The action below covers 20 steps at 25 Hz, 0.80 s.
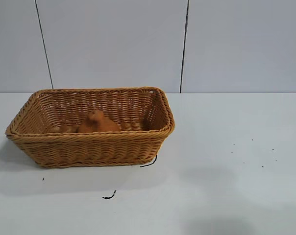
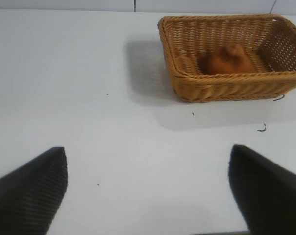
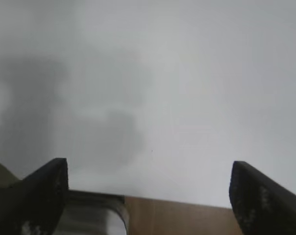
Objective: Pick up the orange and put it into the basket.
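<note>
The orange (image 1: 96,123) sits inside the basket (image 1: 89,139), the task apparently complete. Left gripper (image 2: 148,188) and right gripper (image 3: 148,193), both spread and empty, hover well apart from it

A white table (image 1: 226,171) carries the basket (image 1: 89,147) at its left. Two small black scraps (image 1: 109,197) lie just before the basket.

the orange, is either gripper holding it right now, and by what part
Nothing is held. The orange lies in the basket; the left gripper and right gripper are both open and empty.
</note>
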Available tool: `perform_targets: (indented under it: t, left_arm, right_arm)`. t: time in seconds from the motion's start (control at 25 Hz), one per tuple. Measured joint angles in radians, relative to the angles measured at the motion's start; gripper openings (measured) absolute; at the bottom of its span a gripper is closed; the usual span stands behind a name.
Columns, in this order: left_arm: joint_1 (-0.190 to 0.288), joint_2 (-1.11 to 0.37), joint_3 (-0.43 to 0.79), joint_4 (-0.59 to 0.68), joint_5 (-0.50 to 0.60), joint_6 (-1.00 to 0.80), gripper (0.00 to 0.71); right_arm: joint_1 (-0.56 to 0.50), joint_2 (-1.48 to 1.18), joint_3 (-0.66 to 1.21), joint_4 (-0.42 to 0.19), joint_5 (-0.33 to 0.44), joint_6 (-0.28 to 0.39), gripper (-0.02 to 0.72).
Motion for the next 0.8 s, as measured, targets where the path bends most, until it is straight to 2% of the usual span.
perform_targets:
  t: [0.48, 0.8]
  left_arm:
    - [0.000, 0.000, 0.000, 0.000, 0.001, 0.000, 0.639]
    - [0.000, 0.000, 0.000, 0.000, 0.001, 0.000, 0.639]
  right_arm:
    - [0.000, -0.467, 0.003, 0.000, -0.003, -0.006, 0.634]
    - [0.000, -0.508, 0.004, 0.000, -0.002, -0.006, 0.634]
